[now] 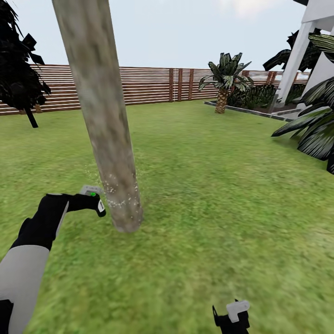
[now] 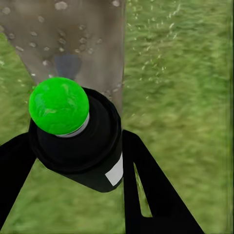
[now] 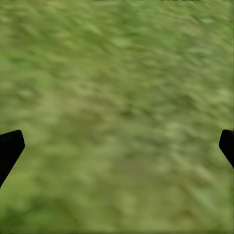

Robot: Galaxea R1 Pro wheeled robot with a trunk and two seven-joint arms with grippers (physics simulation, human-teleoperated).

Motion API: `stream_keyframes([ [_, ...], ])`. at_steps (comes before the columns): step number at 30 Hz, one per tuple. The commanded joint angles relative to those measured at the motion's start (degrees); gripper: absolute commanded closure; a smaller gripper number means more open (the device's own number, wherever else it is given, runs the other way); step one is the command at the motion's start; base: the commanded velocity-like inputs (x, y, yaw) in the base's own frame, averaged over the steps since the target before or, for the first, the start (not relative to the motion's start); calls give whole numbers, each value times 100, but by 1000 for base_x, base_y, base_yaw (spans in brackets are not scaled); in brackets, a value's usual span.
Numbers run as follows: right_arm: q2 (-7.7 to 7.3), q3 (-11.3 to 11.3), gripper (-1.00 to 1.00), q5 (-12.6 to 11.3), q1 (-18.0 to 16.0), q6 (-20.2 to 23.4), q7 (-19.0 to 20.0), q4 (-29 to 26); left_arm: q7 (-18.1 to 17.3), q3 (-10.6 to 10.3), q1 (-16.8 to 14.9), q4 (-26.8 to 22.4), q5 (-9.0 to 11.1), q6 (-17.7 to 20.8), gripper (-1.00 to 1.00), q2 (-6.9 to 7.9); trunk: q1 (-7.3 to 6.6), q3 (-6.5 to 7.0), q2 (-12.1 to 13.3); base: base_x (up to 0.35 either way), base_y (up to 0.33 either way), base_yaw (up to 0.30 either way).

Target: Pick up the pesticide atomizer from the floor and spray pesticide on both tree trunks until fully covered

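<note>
The left gripper [image 1: 95, 198] was clamped on the pesticide atomizer [image 2: 75, 134], its green top [image 2: 59, 105] aimed at the nearby tree trunk [image 1: 103, 116], whose base carried white pesticide specks [image 1: 121, 200]. The right gripper [image 3: 117, 146] hung spread apart over lawn [image 1: 222, 195].

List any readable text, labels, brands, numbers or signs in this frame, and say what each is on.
None can be read.
The pesticide atomizer in the left gripper carries a small white patch on its black body; it looks blank.
The tree trunk, the fence and the white structure show no lettering or signs.
</note>
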Motion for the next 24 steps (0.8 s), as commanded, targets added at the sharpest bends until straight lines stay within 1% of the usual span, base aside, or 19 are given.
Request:
stream_keyframes([
  [1,-1,1,-100,0,0,0,0,0,-30,-12,-1,5,-12,-15,100,-4,0,0,0,233,0,0],
  [5,2,1,-100,0,0,0,1,0,-54,-13,-1,10,-18,-24,100,-7,0,0,0,298,-41,0],
  [10,6,1,-100,0,0,0,2,0,-48,15,-1,-1,-26,-24,100,-3,0,0,0,141,-227,0],
  [20,6,1,-100,0,0,0,3,0,-10,66,-1,3,-44,-16,100,1,0,0,0,-172,-242,0],
  [24,6,1,-100,0,0,0,3,0,-2,67,-1,6,-44,-15,100,1,0,0,0,-29,-267,0],
])
